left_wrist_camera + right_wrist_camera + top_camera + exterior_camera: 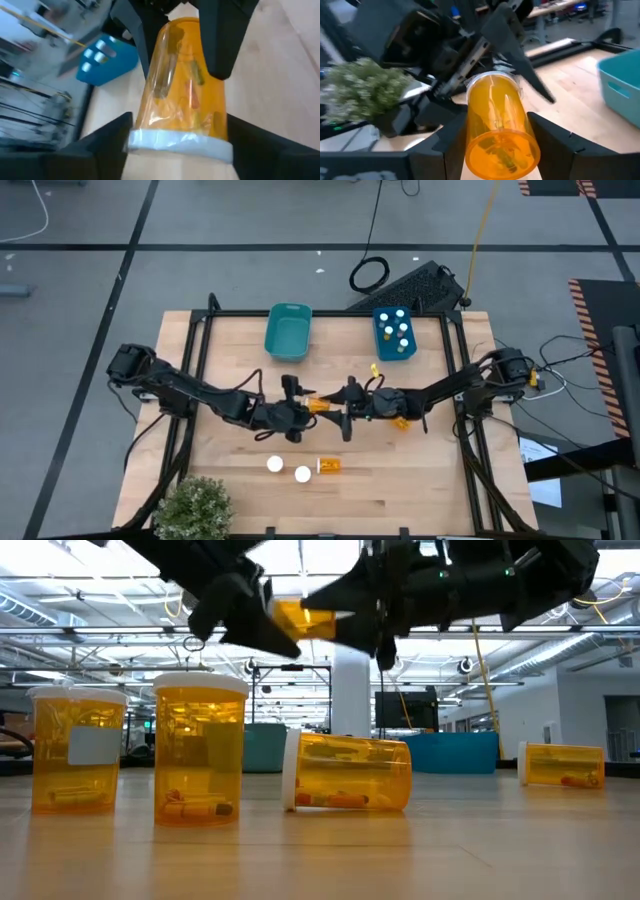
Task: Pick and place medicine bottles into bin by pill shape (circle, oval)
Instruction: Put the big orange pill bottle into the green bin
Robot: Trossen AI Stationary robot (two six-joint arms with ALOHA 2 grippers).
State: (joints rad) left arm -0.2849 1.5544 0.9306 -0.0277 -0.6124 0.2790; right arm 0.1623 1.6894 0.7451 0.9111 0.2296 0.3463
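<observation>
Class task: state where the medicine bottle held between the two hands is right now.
In the high view, the held bottle is mid-table, lifted between the left hand and right hand, behind three bottles near the front edge.

— What sort of place is this?

— A robotics lab in a large industrial hall. The low view shows exposed ceiling trusses (120, 635), strip lights and a white column (350, 690).

— Anything else?

— From above, the wooden table (240, 485) stands on grey concrete floor (80, 290) marked with black tape lines; hazard striping (600, 310) at three o'clock, cables (370, 275) at twelve.
</observation>
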